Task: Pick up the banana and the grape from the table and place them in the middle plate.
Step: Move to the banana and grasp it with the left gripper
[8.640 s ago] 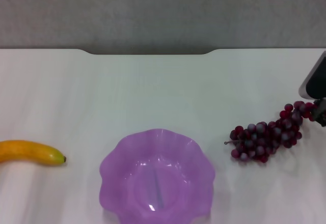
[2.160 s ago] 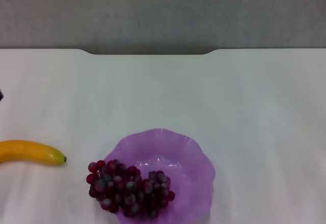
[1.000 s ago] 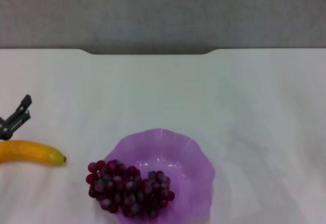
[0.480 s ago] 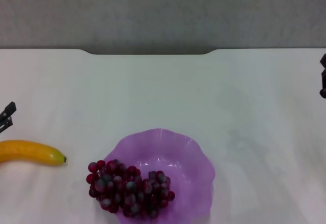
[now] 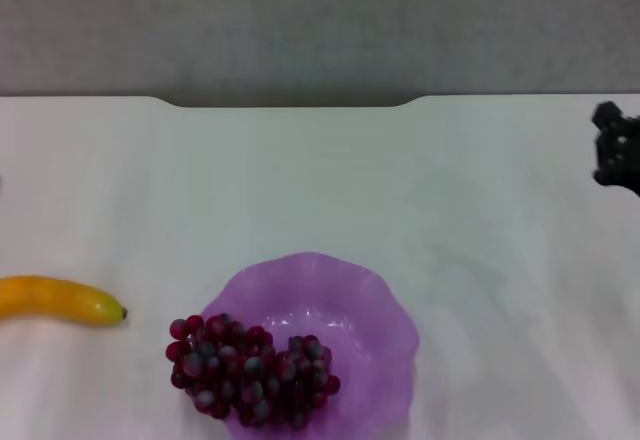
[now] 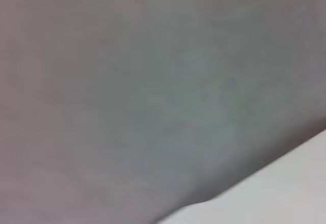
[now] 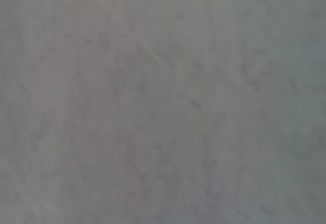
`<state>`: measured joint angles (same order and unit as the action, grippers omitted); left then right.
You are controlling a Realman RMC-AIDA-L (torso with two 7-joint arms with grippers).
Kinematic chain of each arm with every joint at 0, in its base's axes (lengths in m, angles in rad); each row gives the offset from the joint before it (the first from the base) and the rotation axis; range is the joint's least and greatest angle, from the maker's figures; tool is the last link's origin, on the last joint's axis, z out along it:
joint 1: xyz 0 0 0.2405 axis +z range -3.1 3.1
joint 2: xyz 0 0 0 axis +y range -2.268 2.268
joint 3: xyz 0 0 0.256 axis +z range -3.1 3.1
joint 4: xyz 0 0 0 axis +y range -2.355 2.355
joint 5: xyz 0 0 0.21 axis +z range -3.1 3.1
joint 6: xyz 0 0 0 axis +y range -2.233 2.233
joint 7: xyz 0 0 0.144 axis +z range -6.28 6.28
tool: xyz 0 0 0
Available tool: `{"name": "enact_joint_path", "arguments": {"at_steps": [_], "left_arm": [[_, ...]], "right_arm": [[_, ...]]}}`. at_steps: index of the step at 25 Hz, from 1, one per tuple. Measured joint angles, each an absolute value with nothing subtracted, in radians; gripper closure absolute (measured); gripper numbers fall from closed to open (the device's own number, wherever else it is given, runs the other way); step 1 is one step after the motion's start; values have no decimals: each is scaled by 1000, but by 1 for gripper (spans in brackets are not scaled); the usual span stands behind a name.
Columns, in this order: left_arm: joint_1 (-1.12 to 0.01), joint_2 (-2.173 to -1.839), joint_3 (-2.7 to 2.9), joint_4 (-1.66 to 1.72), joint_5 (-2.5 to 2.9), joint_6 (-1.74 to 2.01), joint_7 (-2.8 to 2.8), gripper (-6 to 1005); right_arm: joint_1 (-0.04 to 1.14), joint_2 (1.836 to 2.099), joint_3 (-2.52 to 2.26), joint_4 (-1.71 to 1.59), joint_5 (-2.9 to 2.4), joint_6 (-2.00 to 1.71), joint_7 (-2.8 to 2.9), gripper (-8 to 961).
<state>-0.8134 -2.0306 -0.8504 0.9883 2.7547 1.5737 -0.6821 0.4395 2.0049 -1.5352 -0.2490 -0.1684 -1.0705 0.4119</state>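
The banana point(image 5: 58, 300) lies on the white table point(image 5: 400, 180) at the near left, its dark tip towards the plate. Dark red grapes point(image 5: 245, 372) rest in the middle plate point(image 5: 385, 310), a purple scalloped dish at the near centre, and the bunch hangs over its left rim. A dark part of my right gripper point(image 5: 616, 156) shows at the right edge, above the table and far from both fruits. My left gripper is out of the head view. Neither wrist view shows any fruit or fingers.
The table's far edge has a notch point(image 5: 290, 103) with a grey wall behind it. The left wrist view shows that grey wall and a corner of the table point(image 6: 285, 188). Only a grey surface fills the right wrist view.
The left gripper, beside the banana a second ago, has drawn back out of the left edge. The right gripper has come further in at the right edge. The banana has not moved, but the grapes have gone from the table into the plate.
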Motion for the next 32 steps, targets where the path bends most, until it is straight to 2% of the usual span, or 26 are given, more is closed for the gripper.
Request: {"name": "enact_joint_path", "arguments": {"at_steps": [2, 4, 6, 11, 32], "left_arm": [[-841, -2040, -849, 1244, 2714, 1695, -711, 117], [-805, -2022, -789, 1380, 2690, 1772, -778, 117], [-760, -2028, -686, 1432, 2620, 1793, -844, 118], [-688, -2043, -541, 1390, 2528, 1807, -938, 120], [-735, -2054, -377, 1387, 2763, 1797, -982, 146]], "right_arm": [[462, 2006, -1550, -244, -169, -1065, 426, 944], [468, 2005, -1563, -237, -169, -1063, 451, 944], [462, 2003, -1564, -231, -169, -1062, 469, 944], [465, 2003, -1568, -234, -170, -1062, 469, 944], [487, 2002, -1575, -229, -170, -1061, 473, 944]]}}
